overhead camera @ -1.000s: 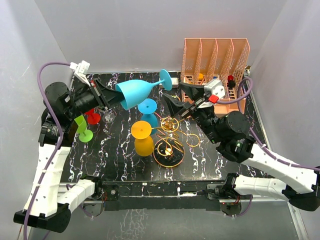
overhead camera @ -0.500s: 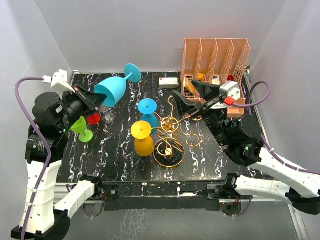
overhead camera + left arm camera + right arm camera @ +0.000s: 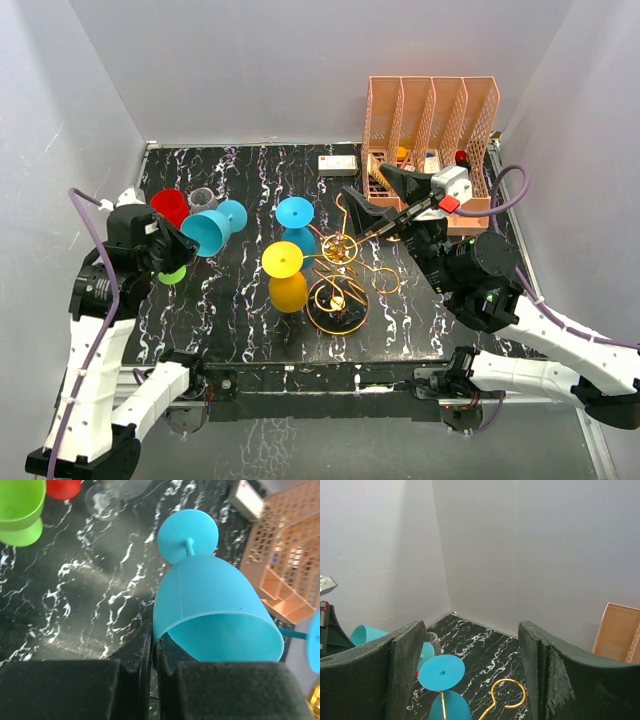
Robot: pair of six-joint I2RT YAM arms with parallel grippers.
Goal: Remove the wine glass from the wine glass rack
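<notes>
Standing at the far right of the black marble table (image 3: 420, 310), the orange slotted file organizer (image 3: 432, 105) held a few small orange and red bits low in its slots, too small for me to name. From overhead, the gold wine glass rack (image 3: 338, 283) sat mid-table with a yellow glass (image 3: 285, 275) and a darker blue glass (image 3: 296, 222) hanging foot-up on its arms. The light-blue wine glass (image 3: 208, 231) was off the rack, at the left of the table. It lay nearly on its side, its long axis running left to right, mouth toward the left gripper (image 3: 183, 243) and foot toward the rack. A red cup (image 3: 170, 206), a clear cup (image 3: 203, 197) and a green cup (image 3: 173, 272) were close round it. The left arm stood up along the table's left edge with its wrist bent toward the middle. The right arm reached up and in from the near right, with the right gripper (image 3: 372, 205) high beyond the rack.

From the left wrist, the left gripper (image 3: 154, 647) was pinching the rim of the wine glass (image 3: 210, 615), one finger inside the bowl and one outside. The stem pointed away from the camera.

From the right wrist, the right gripper (image 3: 470, 630) had its jaws spread wide on nothing. Below it were the blue glass's foot (image 3: 441, 672) and a gold loop of the rack (image 3: 507, 695).
</notes>
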